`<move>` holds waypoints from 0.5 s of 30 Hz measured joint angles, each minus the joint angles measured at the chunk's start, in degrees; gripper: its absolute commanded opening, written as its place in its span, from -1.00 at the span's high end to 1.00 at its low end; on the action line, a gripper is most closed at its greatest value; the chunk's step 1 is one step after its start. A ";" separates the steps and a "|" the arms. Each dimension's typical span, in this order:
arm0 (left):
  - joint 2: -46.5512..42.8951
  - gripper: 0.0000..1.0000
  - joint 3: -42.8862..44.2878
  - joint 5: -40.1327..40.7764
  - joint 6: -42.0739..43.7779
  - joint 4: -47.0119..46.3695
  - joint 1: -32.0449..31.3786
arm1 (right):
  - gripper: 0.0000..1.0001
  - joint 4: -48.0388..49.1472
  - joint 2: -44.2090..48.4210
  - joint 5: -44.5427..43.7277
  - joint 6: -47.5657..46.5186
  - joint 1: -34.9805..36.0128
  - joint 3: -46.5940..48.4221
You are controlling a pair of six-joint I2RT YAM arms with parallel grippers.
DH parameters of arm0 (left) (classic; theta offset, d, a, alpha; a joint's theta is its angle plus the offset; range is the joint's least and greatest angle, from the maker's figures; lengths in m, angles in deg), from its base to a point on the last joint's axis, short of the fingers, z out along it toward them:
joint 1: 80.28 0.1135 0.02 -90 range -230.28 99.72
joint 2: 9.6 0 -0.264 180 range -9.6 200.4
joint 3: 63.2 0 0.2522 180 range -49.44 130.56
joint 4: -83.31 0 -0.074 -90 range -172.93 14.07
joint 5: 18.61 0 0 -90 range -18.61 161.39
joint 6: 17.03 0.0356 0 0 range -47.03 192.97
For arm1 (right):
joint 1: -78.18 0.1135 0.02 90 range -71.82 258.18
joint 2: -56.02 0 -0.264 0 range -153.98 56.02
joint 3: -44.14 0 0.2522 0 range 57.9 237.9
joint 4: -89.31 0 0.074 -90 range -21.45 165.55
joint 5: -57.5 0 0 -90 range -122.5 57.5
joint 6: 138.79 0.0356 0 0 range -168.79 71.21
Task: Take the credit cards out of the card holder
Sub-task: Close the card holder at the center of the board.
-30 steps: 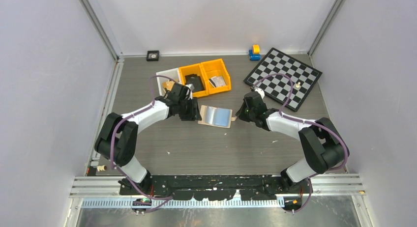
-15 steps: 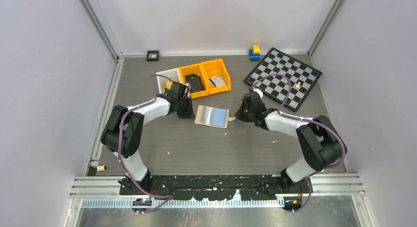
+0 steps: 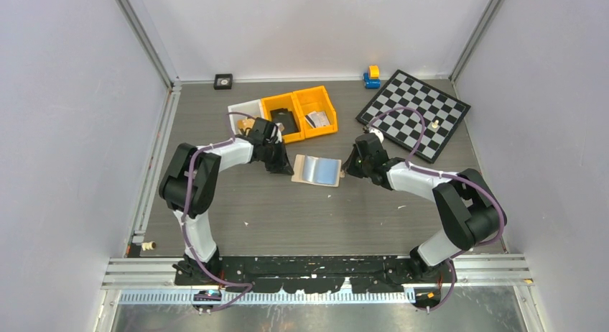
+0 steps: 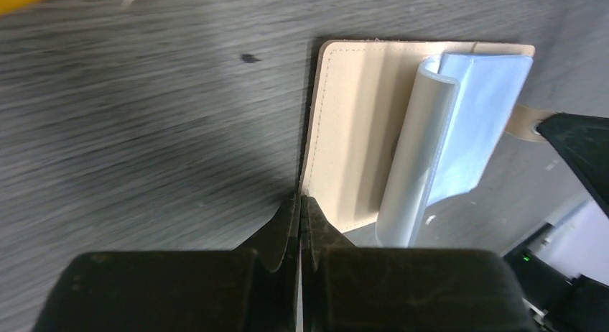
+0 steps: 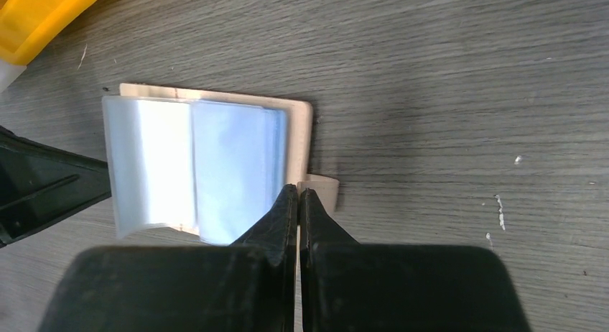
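The beige card holder lies open on the dark table between my two grippers, its see-through sleeves glaring pale blue and one sleeve curling upward. Whether credit cards sit inside them I cannot tell. My left gripper is shut, its tips right at the holder's left edge. My right gripper is shut too, tips at the holder's right edge beside its small tab. Silvery card-like pieces lie in the right orange bin.
Two orange bins and a white bin stand just behind the left gripper, one orange bin holding a dark item. A chessboard lies at the back right, with a blue-and-yellow toy near it.
The left gripper's jaws have closed from partly open at the holder's left edge. The left arm's elbow has swung inward. The right arm has barely moved.
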 measured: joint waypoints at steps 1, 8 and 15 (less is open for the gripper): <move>0.37 1.00 -0.07 -1.42 -0.70 -0.74 0.02 | 0.99 0.04 0.00 0.04 0.00 0.00 0.02; 2.10 1.00 -5.03 -14.01 -7.69 -12.79 -0.28 | 0.99 0.42 -1.09 1.16 0.04 0.00 0.11; 3.63 1.00 -6.14 -20.00 -11.82 -20.33 -0.68 | 0.99 0.44 -1.88 1.33 0.04 -0.33 0.17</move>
